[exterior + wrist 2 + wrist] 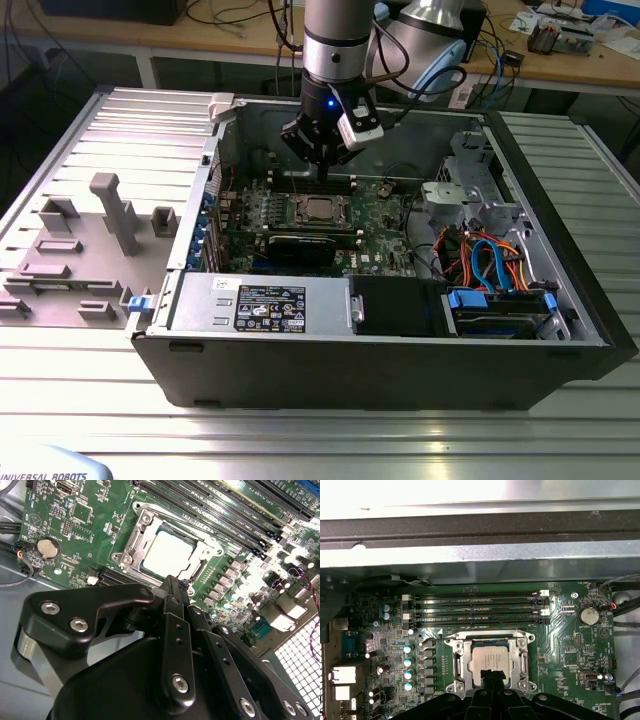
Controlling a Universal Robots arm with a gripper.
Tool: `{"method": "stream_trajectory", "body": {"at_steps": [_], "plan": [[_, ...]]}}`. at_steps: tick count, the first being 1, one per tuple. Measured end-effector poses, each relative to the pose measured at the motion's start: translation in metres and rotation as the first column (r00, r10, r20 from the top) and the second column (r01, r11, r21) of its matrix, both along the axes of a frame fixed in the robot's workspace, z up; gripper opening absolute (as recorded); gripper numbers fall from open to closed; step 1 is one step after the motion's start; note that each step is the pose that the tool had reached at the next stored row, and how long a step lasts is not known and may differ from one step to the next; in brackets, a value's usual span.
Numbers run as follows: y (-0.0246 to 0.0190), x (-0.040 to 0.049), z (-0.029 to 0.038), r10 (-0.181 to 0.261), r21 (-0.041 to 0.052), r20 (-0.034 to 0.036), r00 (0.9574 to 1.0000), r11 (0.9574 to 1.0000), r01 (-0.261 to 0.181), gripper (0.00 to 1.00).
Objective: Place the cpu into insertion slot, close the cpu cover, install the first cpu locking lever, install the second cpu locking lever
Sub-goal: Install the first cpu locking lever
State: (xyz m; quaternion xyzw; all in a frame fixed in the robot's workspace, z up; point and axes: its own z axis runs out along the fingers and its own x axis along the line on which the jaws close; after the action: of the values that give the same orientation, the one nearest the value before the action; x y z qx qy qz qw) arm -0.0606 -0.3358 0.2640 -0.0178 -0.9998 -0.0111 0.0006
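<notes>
Ribbed metal table point(300, 440) up front, open computer case point(350, 370) lying on it, grey fixture blocks point(110, 215) on the exterior view's left. Inside the case is the green motherboard point(385, 215). The cpu point(490, 660) is seated flat in the insertion slot point(530, 639), silvery top up. The cpu cover point(461, 661) looks folded down, framing the chip through its window. So placing reads as done and the cover as closed, which by my judgement puts the work at the locking-lever stage. Whether either lever is latched I cannot tell, because the thin bars along the socket sides are too hard to read. The gripper point(492, 676) has its fingers pinched together with nothing seen between them. Its tip hangs some way above the chip and the cover frame, touching neither. In the exterior view it sits above the socket, slightly to the far side. Judgement: any move from here calls for a small, well-aligned motion, since the tip is narrow, the frame metal is thin, and the memory slots point(475, 607) crowd just beside. Farther back, a workbench point(200, 30) with cables.
</notes>
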Motion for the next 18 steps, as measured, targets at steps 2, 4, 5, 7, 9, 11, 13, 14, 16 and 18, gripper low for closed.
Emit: {"method": "stream_trajectory", "body": {"at_steps": [2, 4, 5, 7, 9, 11, 13, 14, 16, 18], "plan": [[0.0000, 0.0000, 0.0000, 0.000, 0.0000, 0.0000, 1.0000, 1.0000, 0.000, 0.11], [0.0000, 0.0000, 0.0000, 0.002, 0.0000, 0.0000, 1.0000, 1.0000, -0.002, 0.11], [0.0000, -0.0003, 0.0000, 0.011, 0.0000, 0.0000, 0.9999, 0.9999, -0.011, 0.11], [0.0000, -0.0006, 0.0000, 0.046, 0.0000, 0.0001, 0.9990, 0.9990, -0.046, 0.11], [0.0000, -0.0015, 0.0000, 0.073, 0.0001, 0.0001, 0.9973, 0.9973, -0.073, 0.11], [0.0000, -0.0022, -0.0001, 0.080, 0.0001, 0.0001, 0.9968, 0.9968, -0.080, 0.11], [0.0000, -0.0024, 0.0000, 0.081, 0.0000, 0.0000, 0.9967, 0.9967, -0.081, 0.11], [0.0000, -0.0025, 0.0000, 0.081, 0.0000, 0.0000, 0.9968, 0.9968, -0.081, 0.11], [0.0000, -0.0032, 0.0000, 0.080, 0.0000, 0.0000, 0.9968, 0.9968, -0.080, 0.11], [0.0000, -0.0039, 0.0000, 0.080, 0.0000, 0.0000, 0.9968, 0.9968, -0.080, 0.11]]}}
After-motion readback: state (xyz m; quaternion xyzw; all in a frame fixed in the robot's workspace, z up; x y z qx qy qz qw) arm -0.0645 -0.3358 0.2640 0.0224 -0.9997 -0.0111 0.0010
